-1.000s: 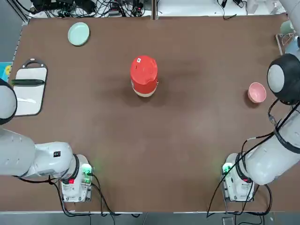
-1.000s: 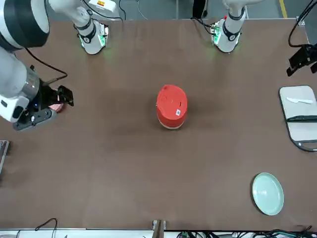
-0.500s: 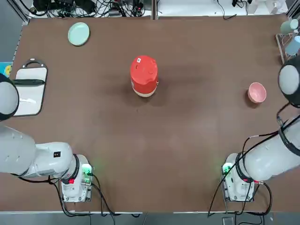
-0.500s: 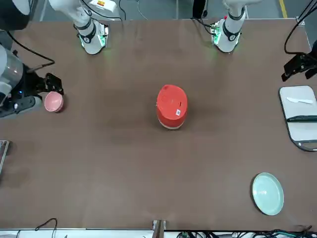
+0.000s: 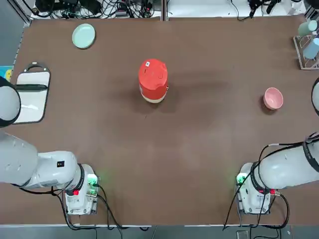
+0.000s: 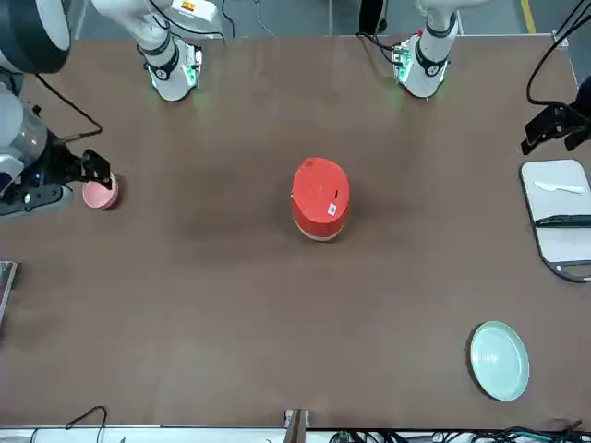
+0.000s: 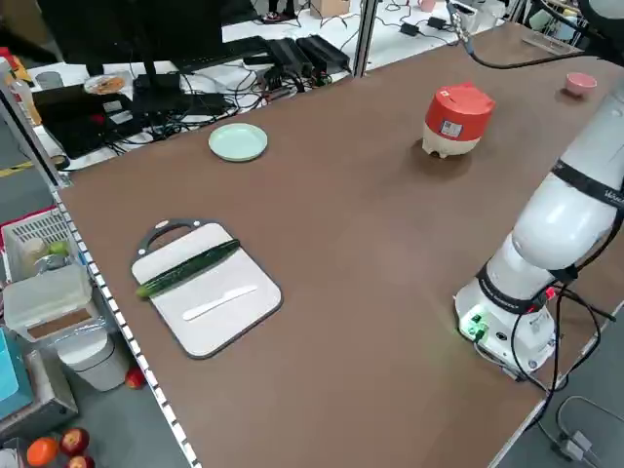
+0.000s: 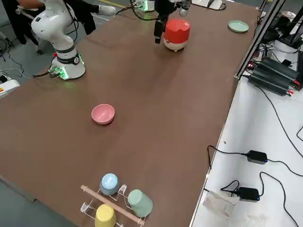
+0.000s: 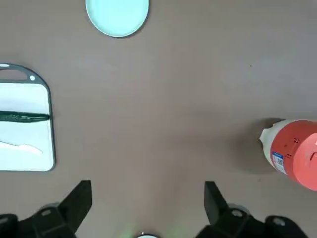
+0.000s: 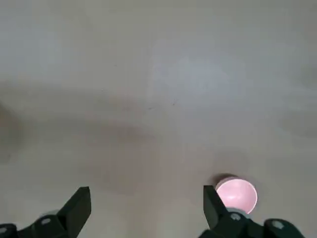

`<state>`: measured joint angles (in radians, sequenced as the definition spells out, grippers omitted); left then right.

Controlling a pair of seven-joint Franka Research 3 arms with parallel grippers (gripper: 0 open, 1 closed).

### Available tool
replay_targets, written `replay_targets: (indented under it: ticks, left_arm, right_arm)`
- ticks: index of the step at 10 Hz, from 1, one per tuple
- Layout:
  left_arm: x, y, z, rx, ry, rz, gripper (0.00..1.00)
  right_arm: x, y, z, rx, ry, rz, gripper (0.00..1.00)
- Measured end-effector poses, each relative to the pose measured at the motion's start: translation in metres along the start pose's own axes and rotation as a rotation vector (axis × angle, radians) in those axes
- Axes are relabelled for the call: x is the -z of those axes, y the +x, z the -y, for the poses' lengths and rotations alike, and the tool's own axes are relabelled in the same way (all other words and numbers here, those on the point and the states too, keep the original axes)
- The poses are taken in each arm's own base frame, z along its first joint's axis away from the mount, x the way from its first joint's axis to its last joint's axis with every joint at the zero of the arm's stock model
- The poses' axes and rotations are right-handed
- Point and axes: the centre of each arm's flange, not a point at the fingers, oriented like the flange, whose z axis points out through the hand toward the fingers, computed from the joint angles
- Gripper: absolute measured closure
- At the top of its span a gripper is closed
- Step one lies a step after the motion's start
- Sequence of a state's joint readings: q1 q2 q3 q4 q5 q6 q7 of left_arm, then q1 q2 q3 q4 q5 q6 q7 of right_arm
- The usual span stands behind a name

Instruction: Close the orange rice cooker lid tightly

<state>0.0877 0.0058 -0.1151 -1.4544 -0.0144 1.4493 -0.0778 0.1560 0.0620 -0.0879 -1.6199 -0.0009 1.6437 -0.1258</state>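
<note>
The orange rice cooker (image 5: 153,92) stands upright in the far middle of the table, and it also shows in the front view (image 6: 319,220). Its lid (image 5: 152,70) lies flat on top of it, white mark facing up, with no gap visible at the rim. My left gripper (image 6: 545,132) hangs open high above the table's left edge, far from the cooker; its wrist view shows spread fingers (image 9: 79,198) and the cooker (image 9: 294,154) off to one side. My right gripper (image 6: 92,169) is open at the table's right side, high up and well beyond the pink bowl.
A pink bowl (image 5: 273,98) sits near the right edge, also seen by the right wrist camera (image 10: 237,193). A pale green plate (image 5: 83,36) lies at the far left. A cutting board (image 5: 31,94) carries a cucumber and knife. A cup rack (image 8: 113,198) stands at the far right corner.
The right arm has swung outward toward the table's right edge, its gripper moving lower and toward the pink bowl. The left gripper has drifted slightly. The cooker has not moved.
</note>
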Motion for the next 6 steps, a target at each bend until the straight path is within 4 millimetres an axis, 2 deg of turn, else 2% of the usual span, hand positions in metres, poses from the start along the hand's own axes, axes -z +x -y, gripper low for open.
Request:
replay_targets:
  ticks: [2,6]
  left_arm:
    - [0.000,0.000,-0.004,-0.008,0.000,0.000,0.00]
    - [0.000,0.000,-0.004,-0.007,0.000,-0.001,0.00]
  right_arm:
    - [0.006,-0.005,-0.005,-0.037,-0.002,-0.008,0.00]
    - [0.035,-0.015,-0.005,-0.055,-0.008,-0.037,0.00]
